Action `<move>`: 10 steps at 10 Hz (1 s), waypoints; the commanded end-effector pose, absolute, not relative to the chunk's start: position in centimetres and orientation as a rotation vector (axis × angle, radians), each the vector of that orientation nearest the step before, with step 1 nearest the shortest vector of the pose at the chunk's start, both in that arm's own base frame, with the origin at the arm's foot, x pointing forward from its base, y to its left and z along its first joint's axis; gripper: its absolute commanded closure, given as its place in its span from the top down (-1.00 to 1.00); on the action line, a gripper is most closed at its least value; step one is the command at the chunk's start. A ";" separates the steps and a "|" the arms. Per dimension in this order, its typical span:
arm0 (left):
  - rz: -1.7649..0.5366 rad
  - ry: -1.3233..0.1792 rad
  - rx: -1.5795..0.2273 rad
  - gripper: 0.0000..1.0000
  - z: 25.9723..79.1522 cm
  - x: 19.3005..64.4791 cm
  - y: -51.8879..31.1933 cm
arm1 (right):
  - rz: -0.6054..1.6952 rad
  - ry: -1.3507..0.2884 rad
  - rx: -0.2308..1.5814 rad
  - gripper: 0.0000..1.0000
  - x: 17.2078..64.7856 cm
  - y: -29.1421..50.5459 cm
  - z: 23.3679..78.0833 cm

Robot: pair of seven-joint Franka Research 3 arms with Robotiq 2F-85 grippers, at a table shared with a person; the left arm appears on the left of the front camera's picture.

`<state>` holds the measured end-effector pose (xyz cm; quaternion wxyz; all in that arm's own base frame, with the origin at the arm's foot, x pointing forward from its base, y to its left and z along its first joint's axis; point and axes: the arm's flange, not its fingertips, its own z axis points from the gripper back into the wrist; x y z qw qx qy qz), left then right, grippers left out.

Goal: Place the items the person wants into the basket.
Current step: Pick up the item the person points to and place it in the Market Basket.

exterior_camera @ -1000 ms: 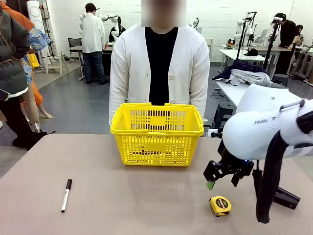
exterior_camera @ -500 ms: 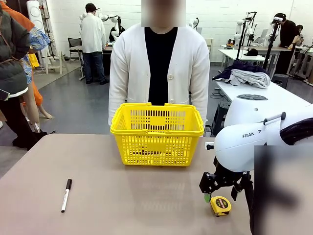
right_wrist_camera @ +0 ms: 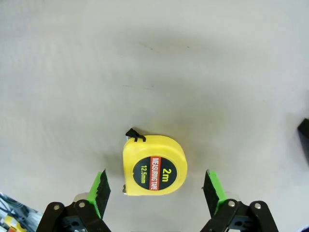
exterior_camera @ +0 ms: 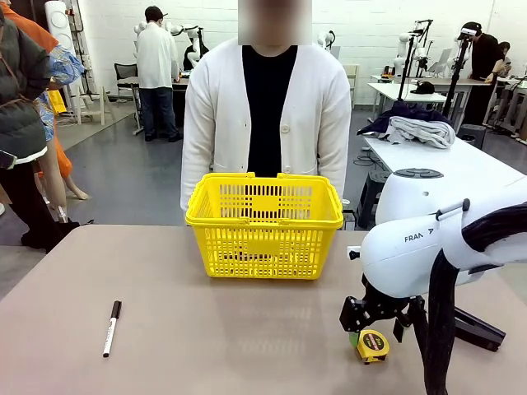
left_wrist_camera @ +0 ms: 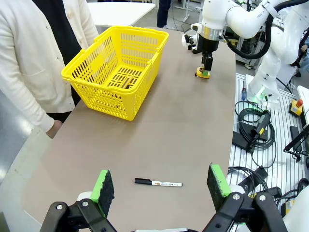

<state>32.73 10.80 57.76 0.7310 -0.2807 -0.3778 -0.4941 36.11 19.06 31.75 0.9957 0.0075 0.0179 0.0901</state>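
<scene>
A small yellow-and-black tape measure (exterior_camera: 372, 346) (right_wrist_camera: 154, 171) lies flat on the table at the near right. My right gripper (exterior_camera: 361, 333) (right_wrist_camera: 158, 182) hangs open right over it, and its green pads (right_wrist_camera: 101, 187) stand either side of the case with gaps, not touching. The yellow basket (exterior_camera: 263, 222) (left_wrist_camera: 118, 72) stands at the table's far middle in front of the person (exterior_camera: 266, 115); something dark lies on its floor. My left gripper (left_wrist_camera: 160, 181) is open and holds nothing, high above the near left of the table. From there the right gripper (left_wrist_camera: 206, 65) shows over the tape measure (left_wrist_camera: 202, 73).
A white marker with a black cap (exterior_camera: 110, 327) (left_wrist_camera: 158, 183) lies at the near left. A black stapler (exterior_camera: 478, 327) sits right of the tape measure, partly behind my right arm. The person stands with both arms down at the far edge. Cables lie off the table's side.
My right gripper has come down and slightly toward the near edge, from above the tape measure to straddling it. The jaws stayed open. Nothing else moved.
</scene>
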 end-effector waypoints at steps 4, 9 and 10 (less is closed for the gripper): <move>-1.103 -0.856 -0.627 1.00 57.7 32.8 10.9 | 0.183 0.015 -0.027 1.00 33.1 17.6 28.3; -1.103 -0.856 -0.627 1.00 57.7 32.8 10.9 | 0.172 0.010 -0.043 -1.00 33.0 17.0 28.6; -1.103 -0.856 -0.627 1.00 57.7 32.8 10.9 | 0.170 0.009 -0.045 -1.00 33.0 16.9 28.8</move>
